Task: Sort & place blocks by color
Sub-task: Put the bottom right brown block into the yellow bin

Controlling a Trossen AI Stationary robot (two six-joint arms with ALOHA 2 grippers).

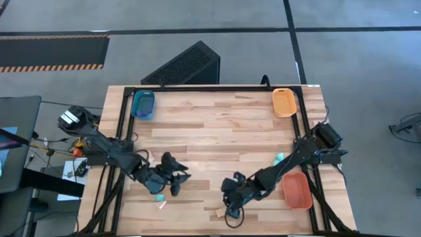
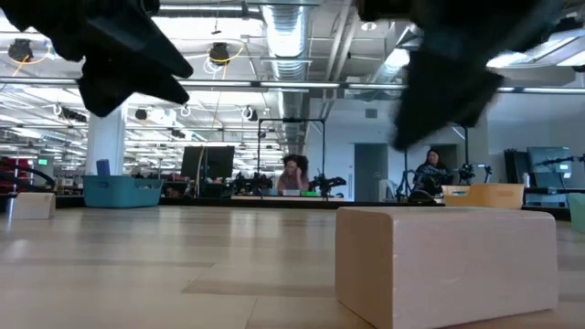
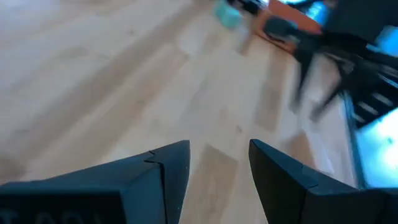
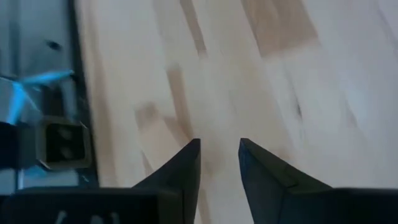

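My left gripper (image 1: 177,179) hovers open and empty over the table's near left part; its wrist view (image 3: 219,163) shows only bare wood between the fingers. A light cyan cube (image 1: 160,197) and a pale piece (image 1: 162,205) lie on the table just nearer than it. My right gripper (image 1: 230,207) is open by a narrow gap and empty (image 4: 219,155), near the front edge beside a tan wooden block (image 1: 219,212), which looms large at the lower right of the low view (image 2: 448,265). Another cyan cube (image 1: 279,158) lies by the right arm and also shows in the left wrist view (image 3: 227,15).
A blue tray (image 1: 143,104) stands at the far left corner, a yellow-orange tray (image 1: 284,102) at the far right corner, and an orange tray (image 1: 297,189) at the near right edge. The middle of the wooden table (image 1: 217,131) is bare. People sit in the room behind.
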